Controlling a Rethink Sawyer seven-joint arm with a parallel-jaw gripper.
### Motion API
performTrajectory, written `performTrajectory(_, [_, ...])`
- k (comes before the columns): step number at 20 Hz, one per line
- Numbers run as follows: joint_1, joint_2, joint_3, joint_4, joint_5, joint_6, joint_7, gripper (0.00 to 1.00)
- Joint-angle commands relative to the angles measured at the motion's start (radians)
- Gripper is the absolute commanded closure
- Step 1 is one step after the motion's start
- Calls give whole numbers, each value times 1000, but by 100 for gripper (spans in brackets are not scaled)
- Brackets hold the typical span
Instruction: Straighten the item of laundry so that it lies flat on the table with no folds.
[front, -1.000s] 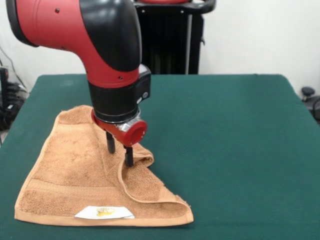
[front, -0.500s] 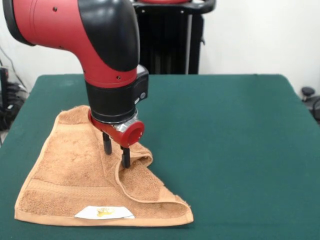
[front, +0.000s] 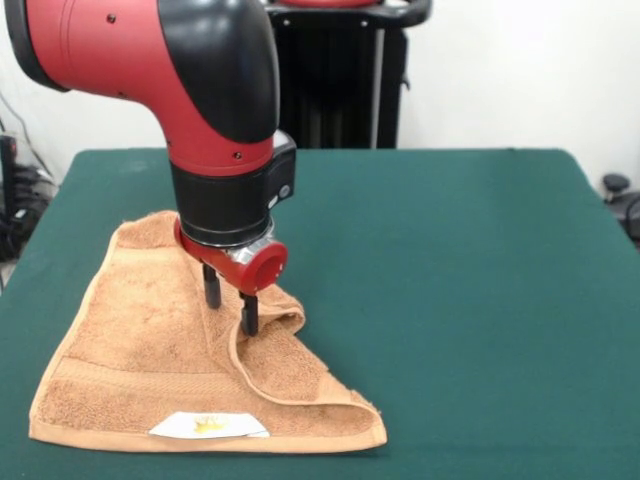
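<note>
Towel (front: 150, 350) folded as before, claw (front: 230, 303) slightly left, fingers apart.

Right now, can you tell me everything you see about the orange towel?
The towel is orange-tan, fluffy terry cloth with woven bands along its near edge and a small white label with a yellow mark. It lies on the green table, not flat: its right part is folded back over itself, leaving a curled ridge. The gripper stands over that fold, its open jaws astride the raised edge.
</note>
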Motion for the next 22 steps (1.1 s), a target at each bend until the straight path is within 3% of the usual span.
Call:
performTrajectory(1, [18,9,45,23,-31,82,-36,0])
performTrajectory(5, [19,4,41,26,-44,69,-45,0])
performTrajectory(6, [21,3,38,29,-51,52,-45,100])
performTrajectory(22, [52,11,45,49,-27,45,5,100])
